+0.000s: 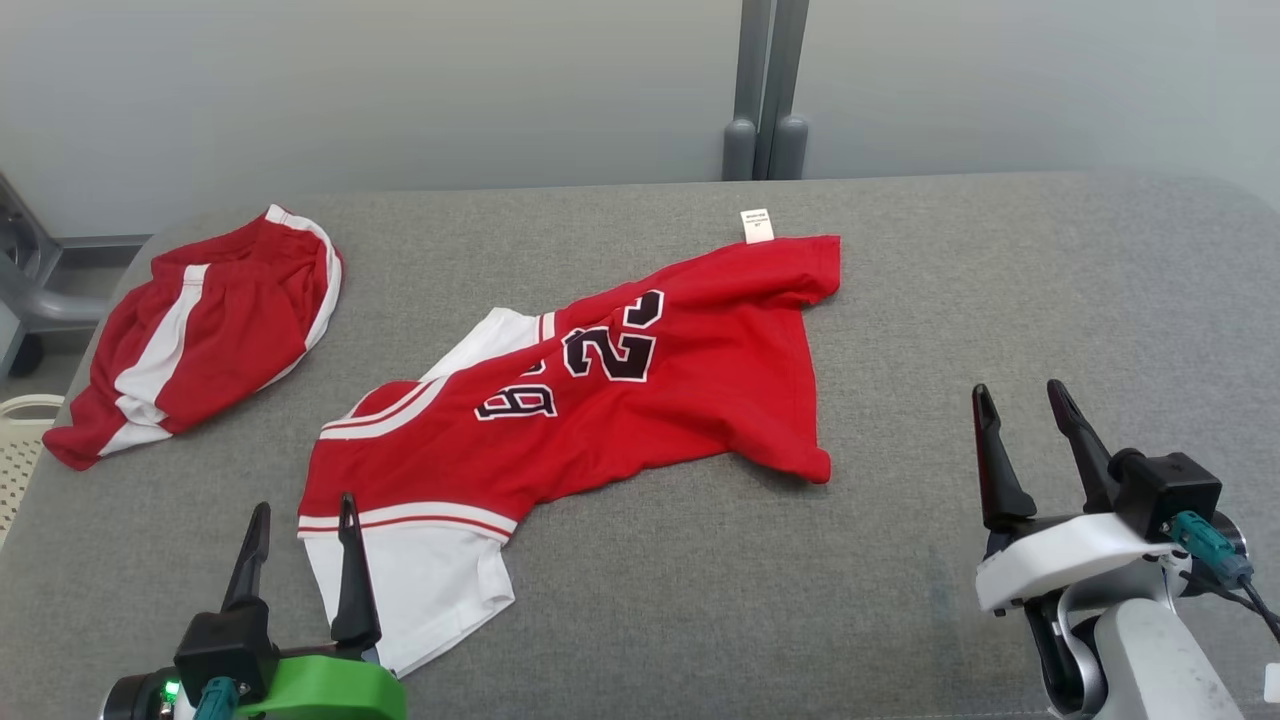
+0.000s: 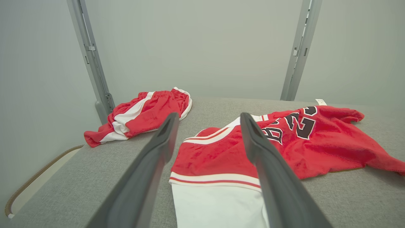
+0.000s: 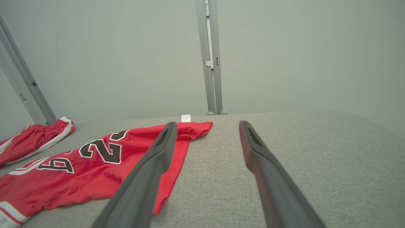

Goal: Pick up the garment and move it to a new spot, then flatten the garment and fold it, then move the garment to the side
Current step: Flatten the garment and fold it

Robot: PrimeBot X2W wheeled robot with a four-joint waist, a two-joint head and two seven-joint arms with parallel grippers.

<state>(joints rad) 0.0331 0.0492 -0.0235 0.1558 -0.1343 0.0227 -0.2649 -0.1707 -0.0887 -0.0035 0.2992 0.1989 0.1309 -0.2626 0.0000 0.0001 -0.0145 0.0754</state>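
The jersey (image 1: 650,420) slants across the surface (image 1: 1000,280) from the near edge's left toward the far edge. The left end effector (image 1: 305,503), spread, is nearer, at its white end; the right end effector (image 1: 1018,388), spread too, stands well apart.
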